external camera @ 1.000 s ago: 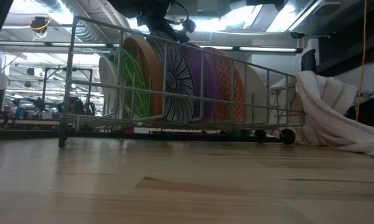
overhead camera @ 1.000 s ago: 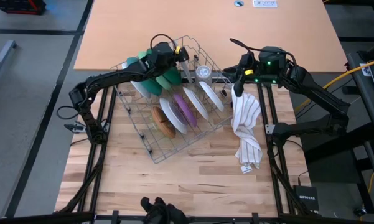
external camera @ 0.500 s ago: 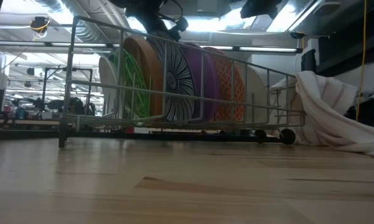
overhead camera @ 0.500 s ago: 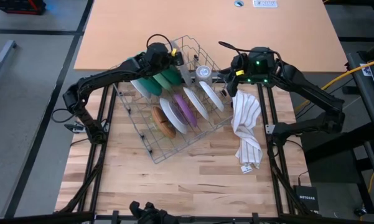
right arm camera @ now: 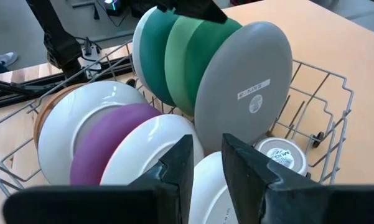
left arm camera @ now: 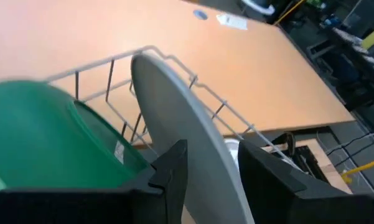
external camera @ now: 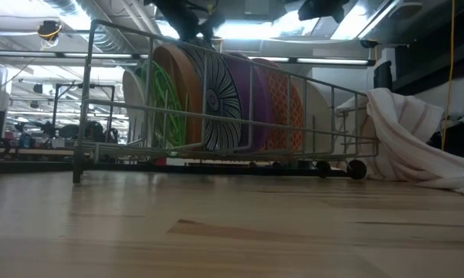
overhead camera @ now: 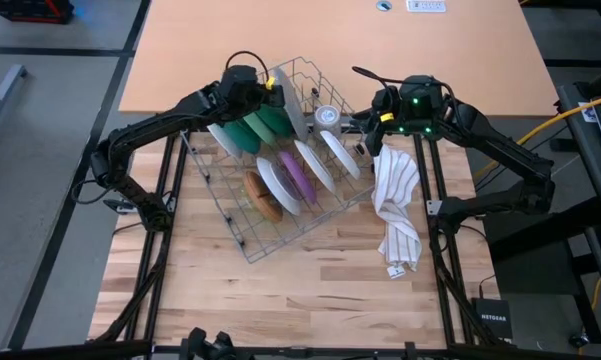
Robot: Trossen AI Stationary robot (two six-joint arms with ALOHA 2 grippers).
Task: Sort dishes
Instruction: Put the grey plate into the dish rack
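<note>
A: Left gripper (left arm camera: 208, 171) sits over the back of the rack (overhead camera: 280, 215), its fingers (left arm camera: 168, 177) straddling the rim of the grey plate (left arm camera: 187, 130). The plate edge runs between the two pads. I judge it a part-open grip on that rim, but firm contact on both sides is not clear.

B: Plate's lie?

A: On edge, leaning, last in the back row. Its rim line runs straight away from the claw, so the jaws cross it squarely. Just beside it, toward the left arm, stands the green plate (right arm camera: 187, 56), then the teal plate (right arm camera: 150, 53).

B: Right side?

A: Right gripper (right arm camera: 205, 168) hovers above the rack's right end, near the cloth (overhead camera: 395, 205), fingers narrowly apart, nothing between them. It looks across the front row: white plate (right arm camera: 81, 121), purple plate (right arm camera: 109, 140), another white one. The left arm is plainly the nearer to the grey plate.

B: Plate's look?

A: Matte grey, round, shallow, with a small white label on its underside in the right wrist view. A white cup (overhead camera: 326, 116) stands just beside it.

B: Judgement on next move?

A: Probably a straight lift along the plate's own plane, to clear the wires and the green neighbour.
</note>
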